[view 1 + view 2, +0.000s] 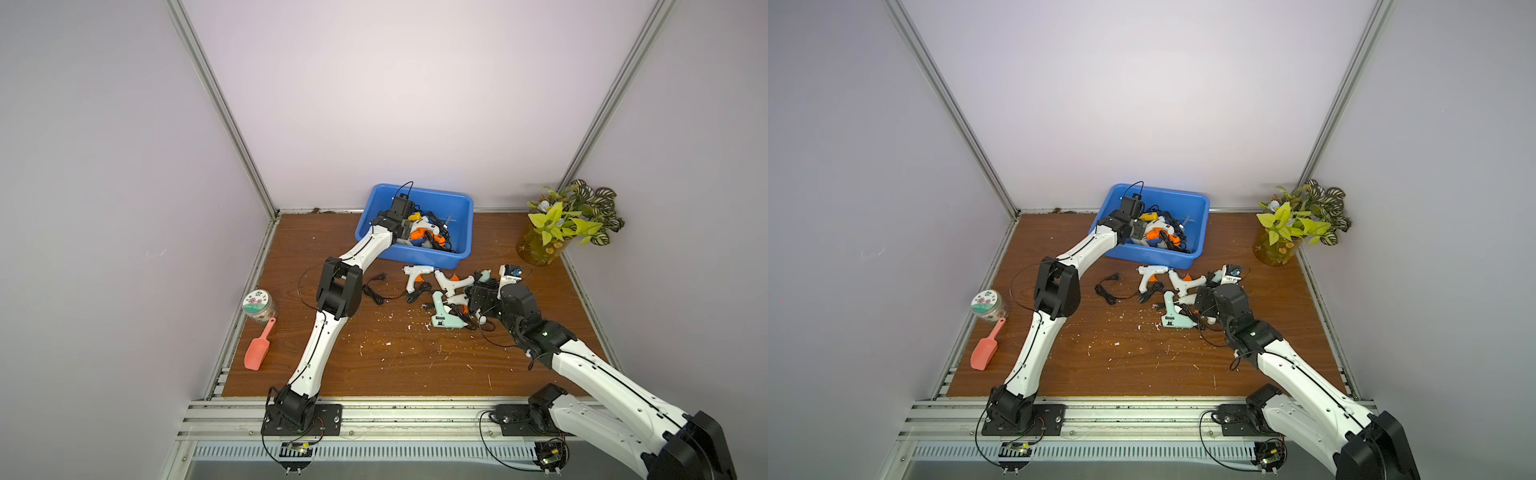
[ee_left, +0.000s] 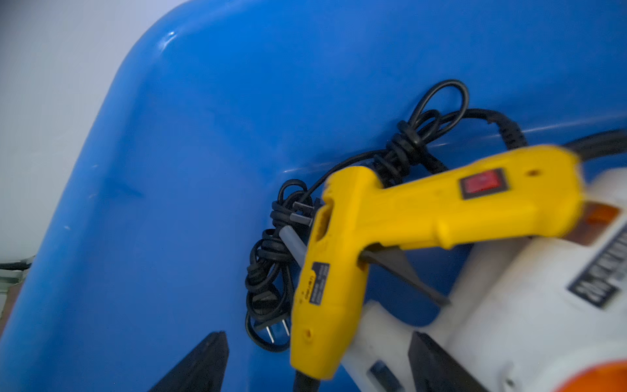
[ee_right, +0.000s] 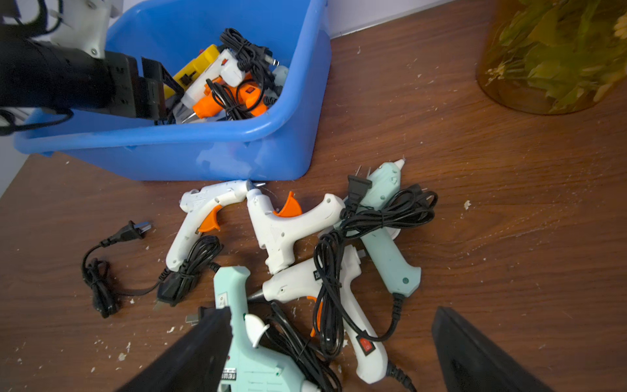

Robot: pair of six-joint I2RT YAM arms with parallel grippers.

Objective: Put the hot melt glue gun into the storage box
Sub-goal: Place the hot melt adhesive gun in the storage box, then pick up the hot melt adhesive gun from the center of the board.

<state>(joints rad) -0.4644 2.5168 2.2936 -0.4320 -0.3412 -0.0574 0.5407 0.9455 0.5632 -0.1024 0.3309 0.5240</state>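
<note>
Left wrist view is showing the inside of the bright blue plastic storage box (image 2: 169, 169). A yellow plastic glue gun (image 2: 390, 210) is lying in there, leaning on a big white glue gun (image 2: 509, 322). The left jaws are standing wide open, one on each side of the yellow gun's nose, and they are not pinching anything. This gun is already in the box, so I think the best move for this arm is going straight up, slowly, so no cord is catching on it.

The left arm (image 1: 365, 245) is stretching far forward and dipping down over the box's rim. The right arm (image 1: 602, 382) is reaching low over the brown wooden counter (image 3: 509, 203). Five glue guns are lying there in a pile, just in front of the box. The right jaws are wide open too and are holding nothing. They are hanging over a mint green glue gun (image 3: 234, 288). To pick well, they should be closing on one handle only and staying off the tangled black cords (image 3: 383, 213).
</note>
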